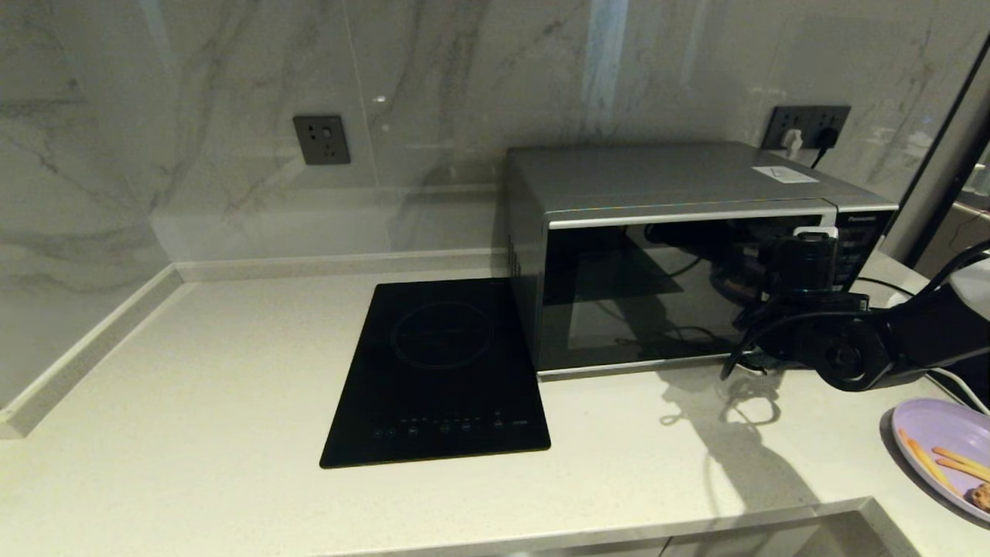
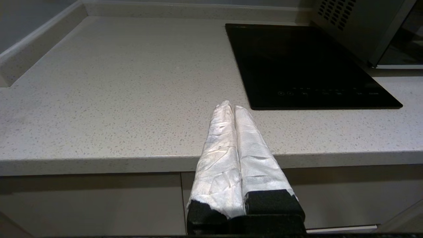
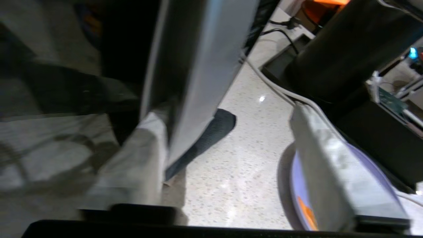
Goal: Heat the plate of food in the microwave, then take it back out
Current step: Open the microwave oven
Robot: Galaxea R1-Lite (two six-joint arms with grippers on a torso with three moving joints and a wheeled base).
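We see the right gripper (image 3: 228, 145) at the front right edge of the microwave (image 1: 665, 186), its 2 wrapped fingers (image 3: 138, 165) spread with the silver door edge between them, while the left gripper (image 2: 231, 109) hangs parked off the counter (image 1: 193, 371) with its jaws pressed together. The plate of food (image 1: 940, 445) sits on the counter, near the right arm and just beside the microwave's front right corner. We judge 2 risks: a shallow bite could slip off the door edge as the fingers close, and a wide arm swing could sweep the plate off the counter.

The plate of food (image 1: 940, 439) is cut off by the head view's right edge. The right gripper (image 1: 804, 259) hides part of the microwave (image 1: 665, 255) door. Right wrist view is motion-blurred.
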